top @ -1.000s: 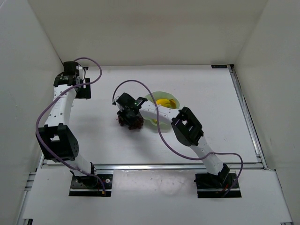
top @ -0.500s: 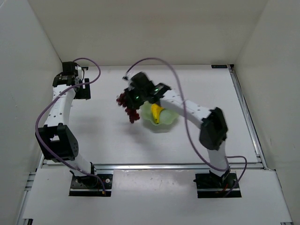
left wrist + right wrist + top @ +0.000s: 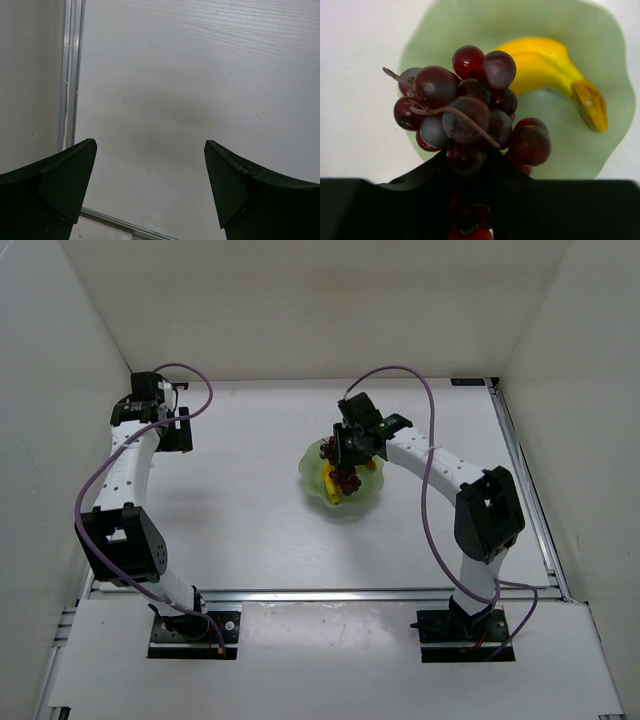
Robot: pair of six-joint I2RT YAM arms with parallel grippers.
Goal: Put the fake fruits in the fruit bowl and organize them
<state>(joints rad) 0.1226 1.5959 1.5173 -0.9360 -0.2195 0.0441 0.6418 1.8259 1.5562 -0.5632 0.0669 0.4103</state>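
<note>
The pale green fruit bowl [image 3: 362, 502] with a wavy rim stands mid-table; it also shows in the right wrist view [image 3: 600, 75]. A yellow banana [image 3: 545, 62] with a brown tip lies inside it, partly seen from above [image 3: 331, 493]. My right gripper [image 3: 347, 458] is shut on the bunch of dark red-purple grapes [image 3: 470, 115] and holds it over the bowl; the bunch [image 3: 343, 472] hangs above the bowl's left part. My left gripper [image 3: 150, 190] is open and empty over bare table at the far left [image 3: 172, 430].
White walls enclose the table on three sides. A metal rail [image 3: 530, 490] runs along the right edge, another along the front [image 3: 330, 593]. A rail [image 3: 72, 75] also runs beside my left gripper.
My right gripper lifted the grapes from the table left of the bowl and carried them right, to above the bowl. The left arm has not moved.
</note>
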